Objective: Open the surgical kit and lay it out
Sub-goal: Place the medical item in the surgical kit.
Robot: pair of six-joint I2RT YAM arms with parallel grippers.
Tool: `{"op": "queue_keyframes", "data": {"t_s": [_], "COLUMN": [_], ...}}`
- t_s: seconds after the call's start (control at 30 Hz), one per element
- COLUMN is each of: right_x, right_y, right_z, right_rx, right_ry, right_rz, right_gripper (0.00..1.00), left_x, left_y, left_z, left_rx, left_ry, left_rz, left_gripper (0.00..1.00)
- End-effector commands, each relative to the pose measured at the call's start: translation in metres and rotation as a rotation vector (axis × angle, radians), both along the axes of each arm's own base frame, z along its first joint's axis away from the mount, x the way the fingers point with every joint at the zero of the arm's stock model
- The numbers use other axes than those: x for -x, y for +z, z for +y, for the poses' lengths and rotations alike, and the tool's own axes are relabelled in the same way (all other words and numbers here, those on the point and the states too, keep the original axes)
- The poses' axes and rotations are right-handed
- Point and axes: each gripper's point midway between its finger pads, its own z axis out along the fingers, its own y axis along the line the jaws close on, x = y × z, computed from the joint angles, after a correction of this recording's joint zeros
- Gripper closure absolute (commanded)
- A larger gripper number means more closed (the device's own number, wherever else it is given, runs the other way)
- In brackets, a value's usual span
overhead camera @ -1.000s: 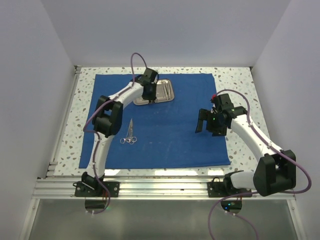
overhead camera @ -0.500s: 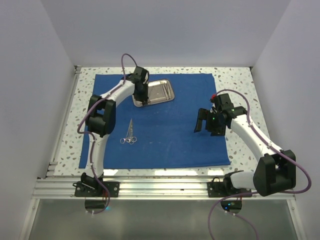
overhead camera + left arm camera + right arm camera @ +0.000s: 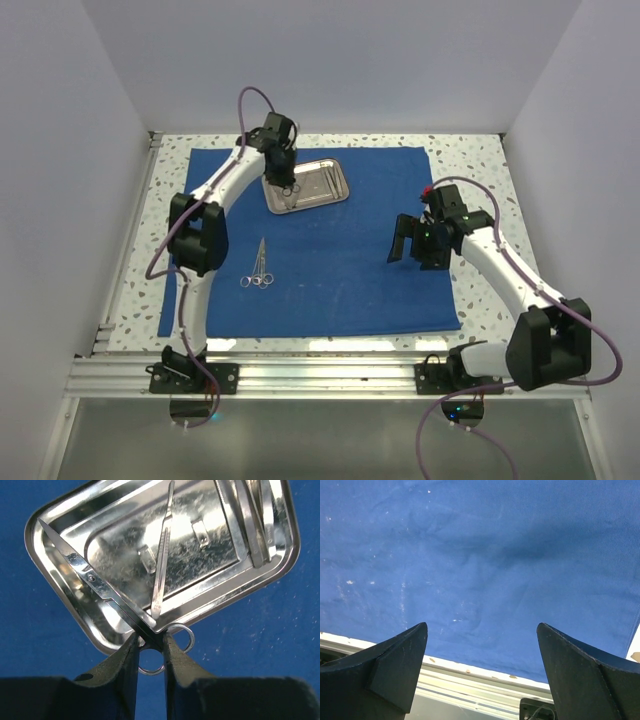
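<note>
**One pair in the jaws, more in the tray**

Your left gripper (image 3: 150, 647) is clenched on scissors (image 3: 95, 582) just above their rings, blades slanting over the tray (image 3: 210, 555) corner. More instruments (image 3: 255, 525) lie inside it. A second pair (image 3: 259, 268) lies on the cloth (image 3: 350, 270), on the tray's near side. Your right gripper (image 3: 482, 630) gapes empty, right of the tray. Likely step: unloading. Next: clear the rim, then lay this pair alongside.

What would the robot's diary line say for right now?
left gripper: shut on slim silver scissors over shiny rectangular steel tray | right gripper: open above royal-blue cloth wrap

Open blue cloth (image 3: 350, 270) mid-table; scissors (image 3: 259, 268) and tray (image 3: 322, 186) occupy its left.
</note>
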Motion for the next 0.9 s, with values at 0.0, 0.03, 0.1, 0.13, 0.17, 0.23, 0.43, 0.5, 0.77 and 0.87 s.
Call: {"op": "queue_keyframes", "data": {"t_s": [0.0, 0.03, 0.1, 0.13, 0.17, 0.23, 0.43, 0.5, 0.77, 0.87], "right_x": [-0.016, -0.016, -0.017, -0.017, -0.017, -0.017, -0.018, -0.017, -0.018, -0.015], "right_y": [0.014, 0.015, 0.014, 0.015, 0.014, 0.013, 0.008, 0.007, 0.005, 0.003], "right_z": [0.003, 0.003, 0.004, 0.004, 0.004, 0.005, 0.006, 0.007, 0.012, 0.011], "right_rx": [-0.019, -0.017, -0.014, -0.016, -0.017, -0.020, -0.021, -0.025, -0.050, -0.052], "right_ry": [-0.004, -0.003, -0.001, 0.002, 0.001, 0.006, 0.007, 0.010, 0.016, 0.016], "right_rz": [-0.045, -0.044, -0.043, -0.043, -0.041, -0.039, -0.028, -0.024, -0.007, 0.001], "right_gripper": [0.05, 0.05, 0.05, 0.05, 0.05, 0.05, 0.05, 0.05, 0.06, 0.06], "left_x": [0.023, 0.038, 0.062, 0.072, 0.083, 0.113, 0.189, 0.207, 0.240, 0.243], "left_y": [0.031, 0.031, 0.016, 0.031, 0.031, 0.030, 0.024, 0.014, -0.005, -0.018], "left_z": [0.016, 0.021, 0.029, 0.030, 0.031, 0.035, 0.033, 0.038, 0.051, 0.058], "left_rx": [-0.024, -0.029, -0.041, -0.023, -0.013, 0.014, 0.056, 0.054, 0.047, 0.006], "left_ry": [-0.021, -0.024, -0.028, -0.033, -0.043, -0.069, -0.205, -0.211, -0.202, -0.191], "left_rz": [-0.014, 0.003, 0.054, 0.029, 0.035, 0.043, 0.075, 0.105, 0.138, 0.154], "left_gripper": [1.00, 1.00, 1.00, 1.00, 1.00, 1.00, 1.00, 1.00, 1.00, 0.96]}}
